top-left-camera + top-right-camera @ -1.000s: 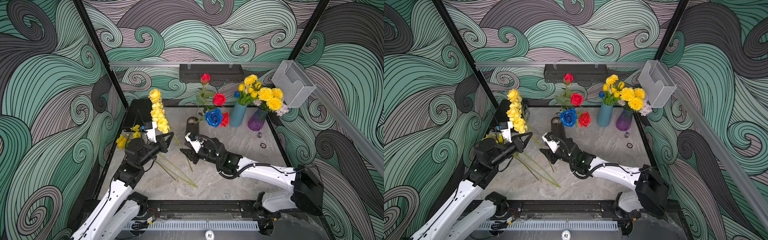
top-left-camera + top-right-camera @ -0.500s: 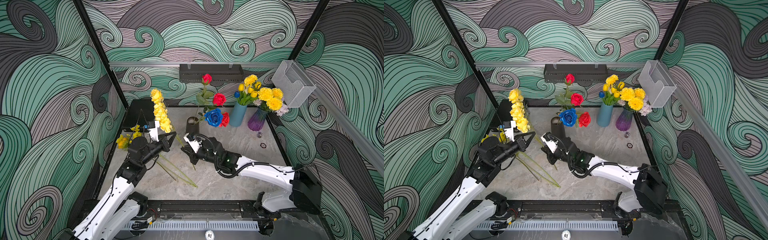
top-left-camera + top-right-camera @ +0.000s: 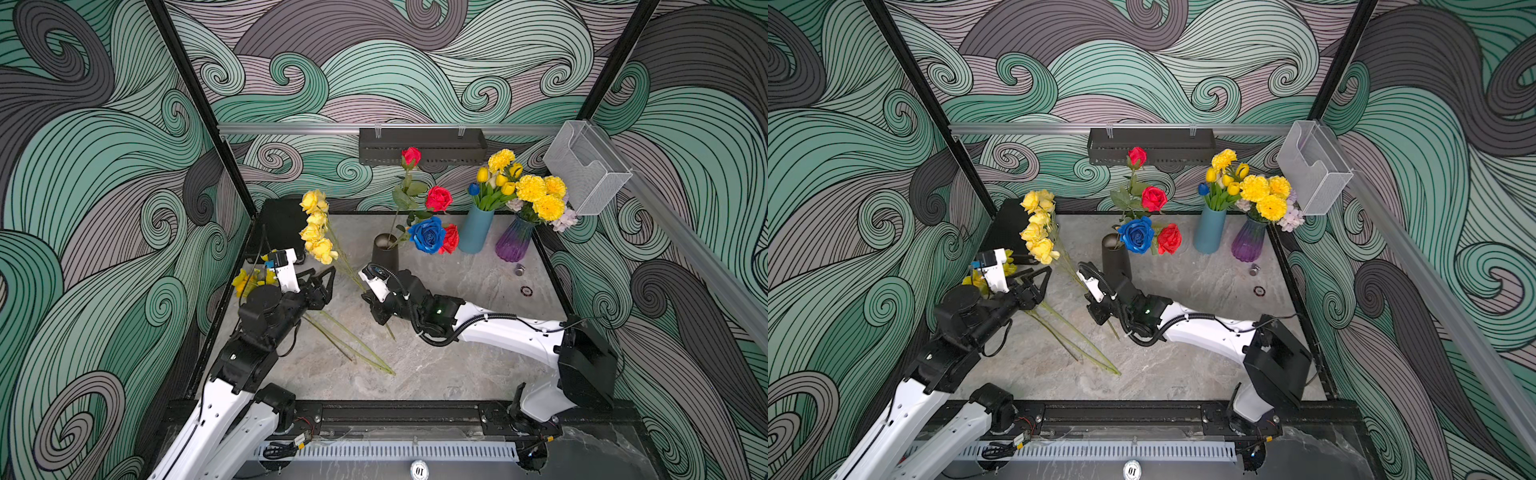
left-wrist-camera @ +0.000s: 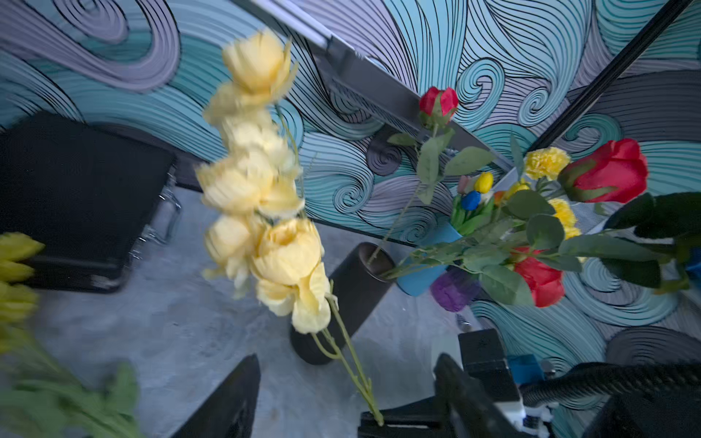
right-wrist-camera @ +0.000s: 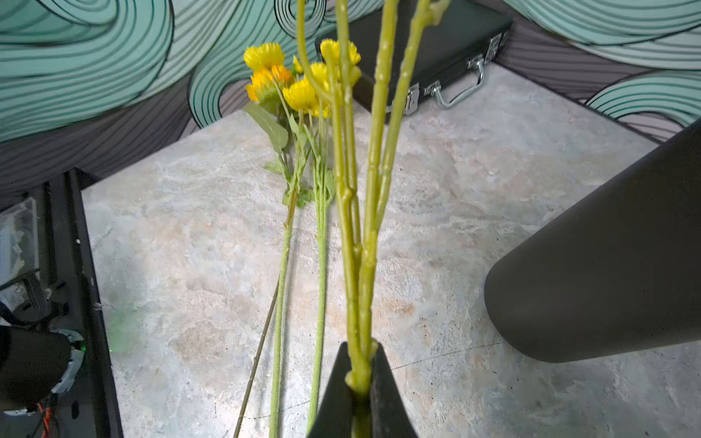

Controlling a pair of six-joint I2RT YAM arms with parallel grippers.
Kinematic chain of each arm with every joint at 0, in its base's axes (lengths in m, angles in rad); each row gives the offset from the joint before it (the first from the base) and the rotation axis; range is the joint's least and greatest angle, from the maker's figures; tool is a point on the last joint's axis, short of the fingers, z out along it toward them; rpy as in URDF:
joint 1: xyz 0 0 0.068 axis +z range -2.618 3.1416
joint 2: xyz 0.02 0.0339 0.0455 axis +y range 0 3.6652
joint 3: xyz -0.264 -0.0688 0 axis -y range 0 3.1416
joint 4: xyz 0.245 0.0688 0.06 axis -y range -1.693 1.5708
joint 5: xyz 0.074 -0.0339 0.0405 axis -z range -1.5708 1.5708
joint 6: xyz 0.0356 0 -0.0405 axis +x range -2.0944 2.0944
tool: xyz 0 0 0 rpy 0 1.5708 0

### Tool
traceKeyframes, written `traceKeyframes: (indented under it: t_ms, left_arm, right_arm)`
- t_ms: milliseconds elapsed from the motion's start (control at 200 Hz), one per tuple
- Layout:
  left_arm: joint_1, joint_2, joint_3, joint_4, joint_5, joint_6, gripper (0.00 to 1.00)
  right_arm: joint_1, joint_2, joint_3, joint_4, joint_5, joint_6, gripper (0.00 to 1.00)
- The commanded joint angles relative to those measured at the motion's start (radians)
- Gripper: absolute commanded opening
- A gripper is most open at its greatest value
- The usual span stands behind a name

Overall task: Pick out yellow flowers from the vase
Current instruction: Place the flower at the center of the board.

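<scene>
Picking: part done.
My right pincer clenches pale spray; left pincer released; bunch laid nine o'clock; vased yellows, one o'clock, outstanding.

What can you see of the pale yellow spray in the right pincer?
The spray is artificial: several ruffled pale yellow blooms stacked along branching green, plastic-looking stems. It stands tilted over the table, heads up. The right pincer is shut on its lower stem. The left pincer is open and does not touch it.
</scene>
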Motion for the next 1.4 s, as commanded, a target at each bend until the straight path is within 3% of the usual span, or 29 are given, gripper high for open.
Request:
traceKeyframes:
  t_ms: [0, 45, 115, 305, 545, 860, 1111, 1396]
  left_arm:
    - [-0.005, -0.071, 0.099, -0.182, -0.409, 0.075, 0.99]
    - [-0.005, -0.082, 0.141, -0.247, -0.529, 0.087, 0.99]
    - [-0.004, -0.098, 0.185, -0.273, -0.583, 0.124, 0.99]
    - [-0.005, -0.101, 0.238, -0.286, -0.568, 0.198, 0.99]
    - [-0.004, -0.118, 0.194, -0.264, -0.554, 0.198, 0.99]
    - [-0.005, -0.116, 0.175, -0.260, -0.526, 0.199, 0.99]
    - [-0.004, -0.112, 0.169, -0.257, -0.516, 0.200, 0.99]
    - [-0.004, -0.110, 0.164, -0.256, -0.507, 0.199, 0.98]
  right_arm:
    - [0.010, 0.048, 0.049, -0.066, -0.017, 0.002, 0.05]
    - [0.019, 0.074, 0.070, -0.082, -0.031, -0.008, 0.04]
    - [0.037, 0.109, 0.099, -0.100, -0.051, -0.025, 0.04]
    - [0.093, 0.197, 0.197, -0.156, -0.139, -0.084, 0.04]
    - [0.131, 0.366, 0.360, -0.269, -0.221, -0.071, 0.04]
    - [0.155, 0.521, 0.522, -0.427, -0.227, -0.061, 0.07]
    - [0.158, 0.538, 0.537, -0.443, -0.220, -0.062, 0.19]
    - [0.159, 0.496, 0.498, -0.415, -0.211, -0.065, 0.25]
